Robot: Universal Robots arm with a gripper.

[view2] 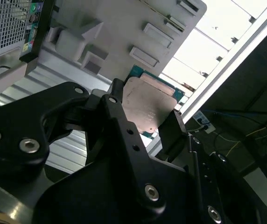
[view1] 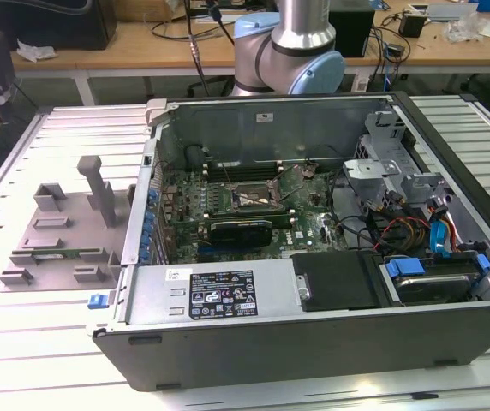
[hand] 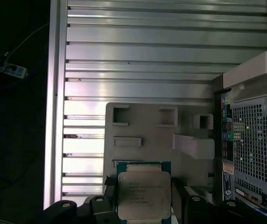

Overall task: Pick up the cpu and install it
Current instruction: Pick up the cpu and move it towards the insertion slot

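Cpu sits within the claw.

In the first wrist view the picture's edge cuts off one side of the small flat square cpu with a dull silvery metal top, which covers part of the grey plastic blocky fixture tray. In the second wrist view the black gripper hides one corner of the cpu. In the exterior view the silver and blue robot arm is cut off by the top edge.
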